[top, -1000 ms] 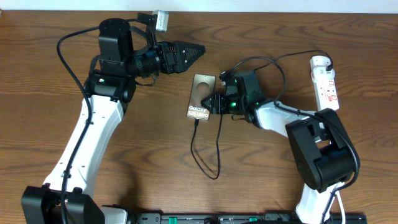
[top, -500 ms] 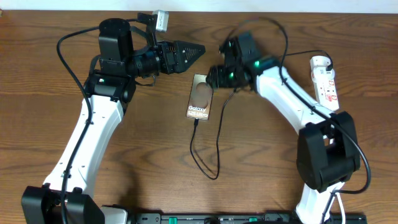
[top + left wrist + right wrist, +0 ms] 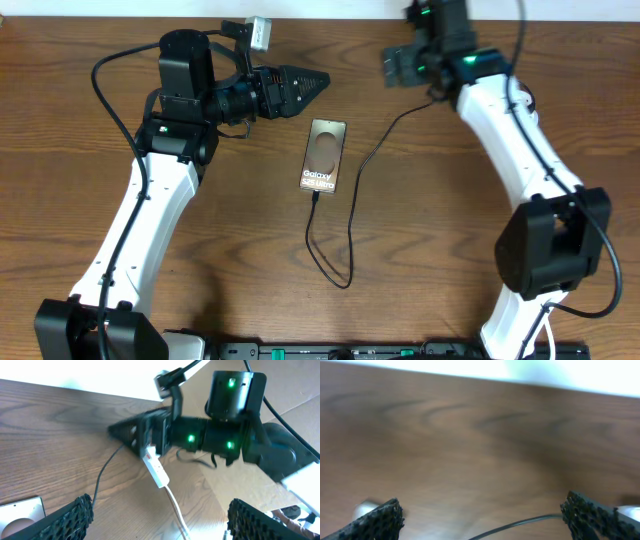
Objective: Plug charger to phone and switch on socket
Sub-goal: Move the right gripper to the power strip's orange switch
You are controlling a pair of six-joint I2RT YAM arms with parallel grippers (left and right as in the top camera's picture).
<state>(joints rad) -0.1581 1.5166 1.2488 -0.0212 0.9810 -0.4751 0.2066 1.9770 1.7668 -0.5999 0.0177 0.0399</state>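
Behind the right end effector, back along its own forearm, lies the socket. From overhead that forearm hides it. The left wrist view shows it, a white strip with red markings on the bench, low beneath the end effector's body. Its long axis slants toward the bench's near edge, with the white cord trailing off the nearer end.

Right end effector: fingers wide apart, empty. Left end effector: fingers likewise apart, empty, well apart from the socket and beyond the phone.

The phone lies flat, ahead of the right end effector's tips and nearer the robot. The charger meets its near short edge, apparently seated.

Judgement: the switch falls to the right arm, which must draw back toward its own side and descend.
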